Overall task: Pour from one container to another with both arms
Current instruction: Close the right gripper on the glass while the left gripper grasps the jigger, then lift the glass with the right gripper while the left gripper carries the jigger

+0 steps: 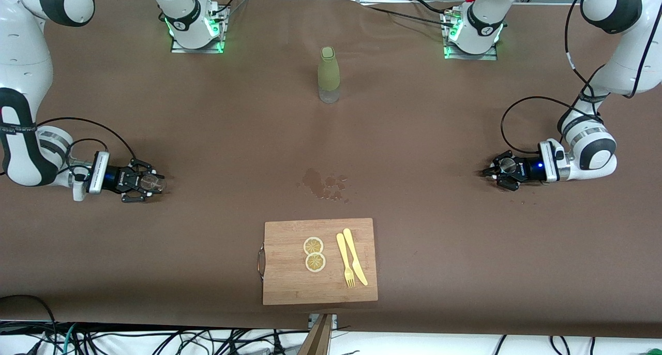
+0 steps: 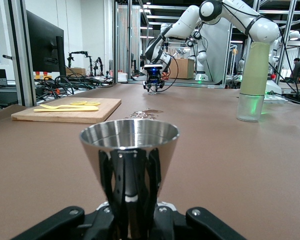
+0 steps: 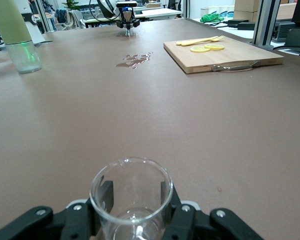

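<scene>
The tiny clear glass cup [image 1: 153, 183] stands upright between the fingers of my right gripper [image 1: 146, 183], low at the right arm's end of the table. The right wrist view shows the cup [image 3: 131, 197] with my right gripper [image 3: 135, 200] shut on its sides; it looks empty. My left gripper [image 1: 499, 168] is shut on the shiny steel jigger [image 1: 508, 164], low at the left arm's end of the table. In the left wrist view the jigger [image 2: 130, 142] stands mouth up, gripped at its waist by my left gripper [image 2: 130, 200].
A tall olive-green bottle [image 1: 329, 75] stands mid-table near the arm bases. A wet spill [image 1: 326, 184] marks the brown cloth at the centre. Nearer the camera lies a wooden cutting board [image 1: 289, 282] bearing two lemon slices [image 1: 314, 254], a yellow fork and knife [image 1: 351, 262].
</scene>
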{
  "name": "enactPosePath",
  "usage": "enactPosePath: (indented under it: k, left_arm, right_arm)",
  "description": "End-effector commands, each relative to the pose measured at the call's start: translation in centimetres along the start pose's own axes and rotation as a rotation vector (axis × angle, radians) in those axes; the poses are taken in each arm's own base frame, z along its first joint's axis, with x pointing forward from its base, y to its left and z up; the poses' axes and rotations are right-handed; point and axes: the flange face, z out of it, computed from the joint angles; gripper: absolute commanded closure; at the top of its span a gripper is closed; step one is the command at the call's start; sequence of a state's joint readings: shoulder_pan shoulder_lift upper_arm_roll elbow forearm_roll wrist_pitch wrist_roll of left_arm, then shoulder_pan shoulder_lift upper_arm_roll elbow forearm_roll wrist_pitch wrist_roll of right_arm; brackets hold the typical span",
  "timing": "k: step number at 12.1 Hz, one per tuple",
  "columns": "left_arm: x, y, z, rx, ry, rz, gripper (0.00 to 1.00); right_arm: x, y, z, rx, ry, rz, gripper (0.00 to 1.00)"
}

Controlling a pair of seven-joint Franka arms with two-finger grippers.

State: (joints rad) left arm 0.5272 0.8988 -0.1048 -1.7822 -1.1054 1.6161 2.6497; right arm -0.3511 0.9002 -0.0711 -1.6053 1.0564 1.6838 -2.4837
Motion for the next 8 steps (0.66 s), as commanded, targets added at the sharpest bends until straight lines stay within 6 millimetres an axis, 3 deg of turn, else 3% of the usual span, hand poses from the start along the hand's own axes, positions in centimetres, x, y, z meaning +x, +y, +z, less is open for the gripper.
enactPosePath:
  k: [1,2,6,8]
  left_arm:
    - [0.6,-1.0,-0.3,0.021,0.014,0.051,1.0]
    - [0.8,-1.1,-0.4,0.021,0.013,0.052,1.0]
    - [2.5,-1.6,-0.4,0.003,0.03,-0.008,1.0]
    - [3.0,-1.9,1.0,-0.025,0.042,-0.027,1.0]
  right_arm:
    - [0.0,0.6,0.1,0.009,-0.009,-0.016,0.75]
    - [0.2,0.7,0.1,0.008,-0.011,-0.014,0.81]
    - [1.9,2.1,0.1,0.009,-0.038,-0.007,0.92]
    - [3.7,3.1,0.2,-0.001,-0.074,-0.032,0.92]
